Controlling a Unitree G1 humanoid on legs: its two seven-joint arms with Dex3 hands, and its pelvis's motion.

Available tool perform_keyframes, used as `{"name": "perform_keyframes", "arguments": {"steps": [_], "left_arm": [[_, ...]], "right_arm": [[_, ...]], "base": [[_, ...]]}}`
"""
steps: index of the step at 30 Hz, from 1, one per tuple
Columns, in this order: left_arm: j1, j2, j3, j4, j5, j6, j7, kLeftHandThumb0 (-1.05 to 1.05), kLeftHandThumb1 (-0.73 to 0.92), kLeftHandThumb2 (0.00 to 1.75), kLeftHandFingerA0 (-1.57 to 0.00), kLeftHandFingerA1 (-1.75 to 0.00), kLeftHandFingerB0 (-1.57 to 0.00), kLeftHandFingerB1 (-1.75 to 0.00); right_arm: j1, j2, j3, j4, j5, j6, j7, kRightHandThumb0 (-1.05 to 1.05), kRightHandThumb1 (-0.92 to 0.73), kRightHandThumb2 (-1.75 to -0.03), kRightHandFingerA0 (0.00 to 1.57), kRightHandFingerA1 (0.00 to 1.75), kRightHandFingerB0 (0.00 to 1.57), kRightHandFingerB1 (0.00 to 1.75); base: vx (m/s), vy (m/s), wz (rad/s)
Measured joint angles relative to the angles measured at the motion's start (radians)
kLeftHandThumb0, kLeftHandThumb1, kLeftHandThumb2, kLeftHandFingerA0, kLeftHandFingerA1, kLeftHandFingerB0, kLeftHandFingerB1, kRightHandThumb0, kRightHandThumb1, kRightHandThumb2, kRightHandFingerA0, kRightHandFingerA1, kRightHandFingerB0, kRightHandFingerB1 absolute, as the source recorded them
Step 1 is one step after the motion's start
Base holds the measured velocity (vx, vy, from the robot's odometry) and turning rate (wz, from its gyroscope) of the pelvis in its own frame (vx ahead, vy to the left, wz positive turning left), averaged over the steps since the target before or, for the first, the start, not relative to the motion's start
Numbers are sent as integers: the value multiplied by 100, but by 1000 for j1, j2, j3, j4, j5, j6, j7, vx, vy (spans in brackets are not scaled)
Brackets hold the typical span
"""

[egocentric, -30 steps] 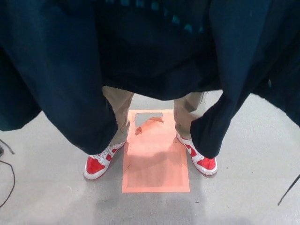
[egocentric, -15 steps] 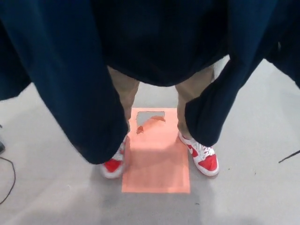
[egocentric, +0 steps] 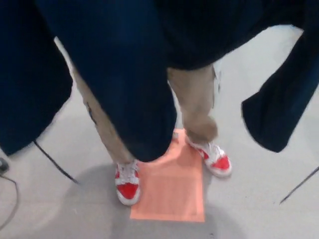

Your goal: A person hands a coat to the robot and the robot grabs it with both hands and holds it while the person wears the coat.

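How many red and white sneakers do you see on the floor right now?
2. One sneaker stands at the left edge of the orange floor mat, below the hanging coat. The other sneaker sits at the mat's upper right corner, partly under a trouser leg.

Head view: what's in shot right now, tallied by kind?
Dark navy fabric coat: 1
Red-and-white sneakers: 2
Tan trouser legs: 2
Orange rectangular floor mat: 1
Black floor cables: 3
Total: 9
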Motion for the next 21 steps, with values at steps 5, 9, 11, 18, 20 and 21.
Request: {"name": "perform_keyframes", "arguments": {"steps": [5,9,11,18,20,21], "left_arm": [[-87,30,22,23,2,9,33,-48,76,62,-93,-175,-64,-164],[-127,34,30,32,6,18,54,-45,76,63,-91,-175,-63,-159],[-140,32,27,34,11,18,59,-49,78,64,-90,-175,-64,-160],[-157,23,16,30,25,18,67,-48,80,64,-86,-175,-59,-162],[-157,23,15,30,26,18,66,-48,80,64,-88,-175,-60,-164],[-157,23,15,31,26,18,66,-48,80,64,-88,-175,-60,-164]], "right_arm": [[-88,11,0,-3,-4,2,-72,-51,-81,-66,100,165,81,148],[-114,11,-2,1,-4,6,-114,-50,-82,-67,100,169,79,147],[-115,7,-1,6,-5,9,-127,-51,-83,-67,102,167,82,151],[-121,-12,8,12,-10,18,-160,-52,-77,-72,94,169,79,151],[-120,-12,11,13,-11,18,-168,-52,-78,-72,92,170,77,152],[-120,-12,12,14,-11,18,-170,-52,-78,-72,92,170,77,152]], "base": [[55,-8,4],[85,-39,10],[78,-19,5],[51,15,-9],[28,40,-4],[57,85,-16]]}}
